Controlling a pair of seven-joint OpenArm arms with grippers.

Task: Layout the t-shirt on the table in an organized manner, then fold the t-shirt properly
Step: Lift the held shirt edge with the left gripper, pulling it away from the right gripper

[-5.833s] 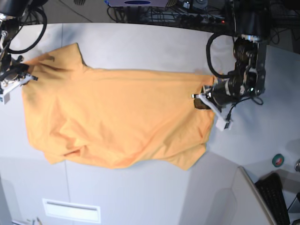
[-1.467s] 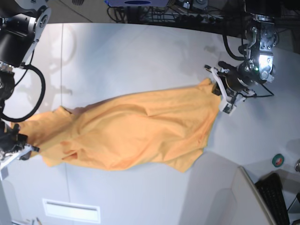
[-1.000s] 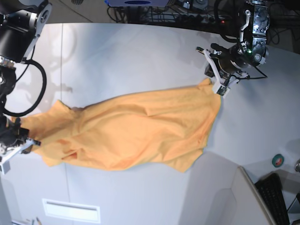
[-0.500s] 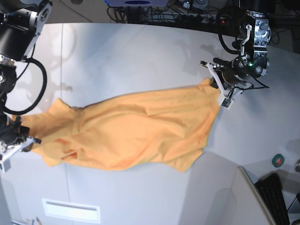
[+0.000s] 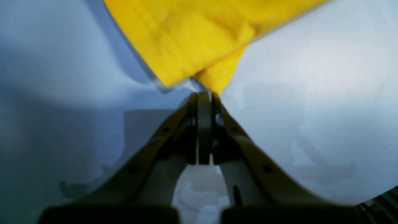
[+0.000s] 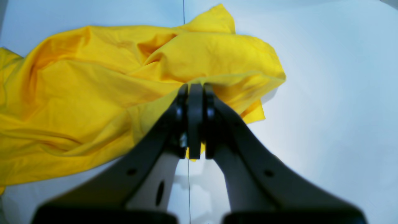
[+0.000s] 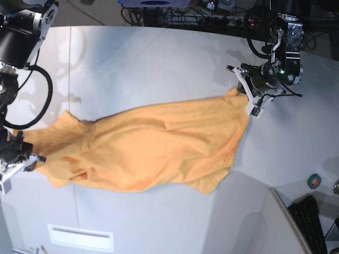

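The orange-yellow t-shirt [image 7: 159, 148] lies as a wrinkled slanting band across the white table [image 7: 159, 58]. No print shows on it. My left gripper [image 7: 248, 100] is at its far right end, shut on a corner of the cloth. In the left wrist view the closed fingertips [image 5: 204, 93] pinch the pointed tip of the t-shirt [image 5: 186, 37] just above the table [image 5: 311, 93]. My right gripper [image 7: 30, 159] holds the shirt's left end near the table's left side. In the right wrist view the gripper [image 6: 196, 85] is shut with t-shirt fabric [image 6: 77, 93] draped over and between its fingers.
A small green round object [image 7: 314, 181] and a black keyboard [image 7: 310, 222] sit at the lower right beyond the table's curved edge. Cables [image 7: 201, 13] run along the far edge. A thin dark seam [image 6: 188, 186] crosses the tabletop under the right gripper.
Over the last seconds the right gripper dragged the shirt's left end toward the near edge, narrowing the spread shirt into a band. In the last second the left gripper only shifted slightly.
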